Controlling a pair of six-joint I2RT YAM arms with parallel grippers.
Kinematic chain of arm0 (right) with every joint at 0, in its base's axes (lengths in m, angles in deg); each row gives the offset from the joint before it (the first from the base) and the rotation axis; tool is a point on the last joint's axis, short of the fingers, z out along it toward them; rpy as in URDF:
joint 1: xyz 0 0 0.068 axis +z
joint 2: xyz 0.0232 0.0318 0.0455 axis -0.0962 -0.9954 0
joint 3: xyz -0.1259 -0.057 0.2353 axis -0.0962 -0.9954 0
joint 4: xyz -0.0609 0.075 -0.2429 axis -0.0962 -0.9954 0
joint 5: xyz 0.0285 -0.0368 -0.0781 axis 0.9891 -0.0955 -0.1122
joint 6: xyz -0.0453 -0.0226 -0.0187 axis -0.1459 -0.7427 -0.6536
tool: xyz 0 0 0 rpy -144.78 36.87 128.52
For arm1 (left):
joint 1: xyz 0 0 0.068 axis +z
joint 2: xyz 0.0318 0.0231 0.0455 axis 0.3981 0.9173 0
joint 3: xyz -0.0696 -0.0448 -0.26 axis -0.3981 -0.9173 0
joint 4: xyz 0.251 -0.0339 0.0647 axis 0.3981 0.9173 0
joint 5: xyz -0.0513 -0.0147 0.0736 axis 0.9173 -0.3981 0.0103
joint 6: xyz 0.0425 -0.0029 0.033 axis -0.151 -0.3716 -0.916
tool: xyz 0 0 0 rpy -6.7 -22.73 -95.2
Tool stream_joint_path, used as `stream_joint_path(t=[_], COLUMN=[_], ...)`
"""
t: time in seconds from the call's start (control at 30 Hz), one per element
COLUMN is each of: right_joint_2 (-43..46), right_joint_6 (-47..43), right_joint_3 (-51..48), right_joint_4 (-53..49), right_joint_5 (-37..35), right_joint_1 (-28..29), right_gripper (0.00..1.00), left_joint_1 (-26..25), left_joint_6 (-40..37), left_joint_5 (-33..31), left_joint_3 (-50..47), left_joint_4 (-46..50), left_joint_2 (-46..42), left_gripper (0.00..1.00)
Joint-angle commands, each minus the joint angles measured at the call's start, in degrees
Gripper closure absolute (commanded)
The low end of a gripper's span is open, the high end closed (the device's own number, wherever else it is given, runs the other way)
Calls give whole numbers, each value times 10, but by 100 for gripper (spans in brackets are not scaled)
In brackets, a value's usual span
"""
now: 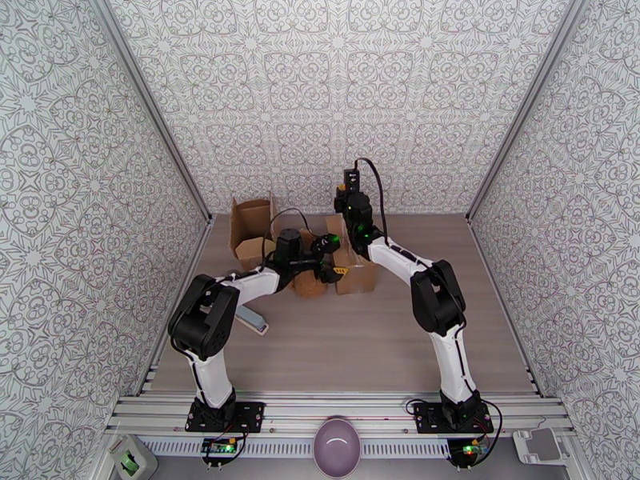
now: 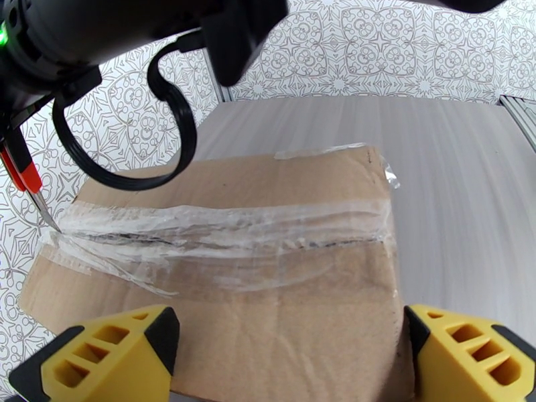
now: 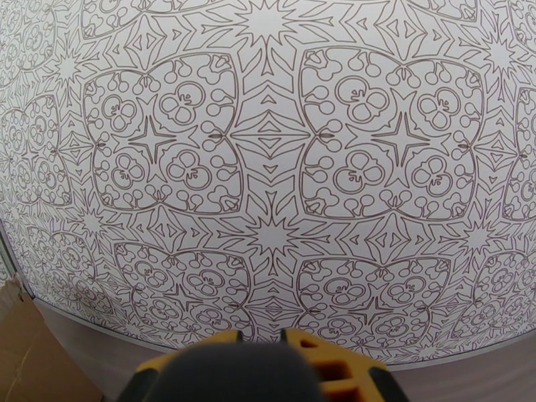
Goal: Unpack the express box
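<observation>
Brown cardboard express box (image 2: 268, 276) sits on the grey tabletop (image 2: 462, 195), flaps down, seam covered by wrinkled clear tape (image 2: 221, 226). Left tool (image 2: 288, 323) is spread wide, with one yellow finger (image 2: 100, 360) at each side of the box's near end. Right tool (image 3: 268, 360), fingers nearly together, pinches a red-handled blade (image 2: 25, 174). The blade's tip rests at the tape's end.
</observation>
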Motion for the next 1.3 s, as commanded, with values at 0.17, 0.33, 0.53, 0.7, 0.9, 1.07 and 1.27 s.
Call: stream_joint_path(t=[0.17, 0.33, 0.53, 0.7, 0.9, 1.07, 1.27], right_joint_2=[-14, -27, -46, -51, -50, -44, -23], right_joint_6=[-13, -12, -6, -11, -8, 3, 7], right_joint_3=[16, 33, 52, 54, 48, 31, -1], right_joint_4=[50, 52, 50, 55, 53, 50, 43], right_joint_5=[1, 4, 8, 2, 6, 6, -4], right_joint_1=[-3, -5, -7, -9, -10, -11, -5], right_gripper=[100, 100, 100, 100, 100, 100, 100], left_joint_1=[14, 14, 15, 15, 15, 15, 15], left_joint_6=[-1, -2, -2, -1, 1, 5, 25], left_joint_5=[21, 26, 31, 32, 32, 27, 8], left_joint_3=[7, 11, 13, 14, 18, 20, 19], left_joint_4=[55, 69, 75, 79, 81, 81, 64], left_joint_2=[12, 15, 15, 16, 18, 21, 24], left_gripper=[13, 14, 15, 15, 15, 16, 17])
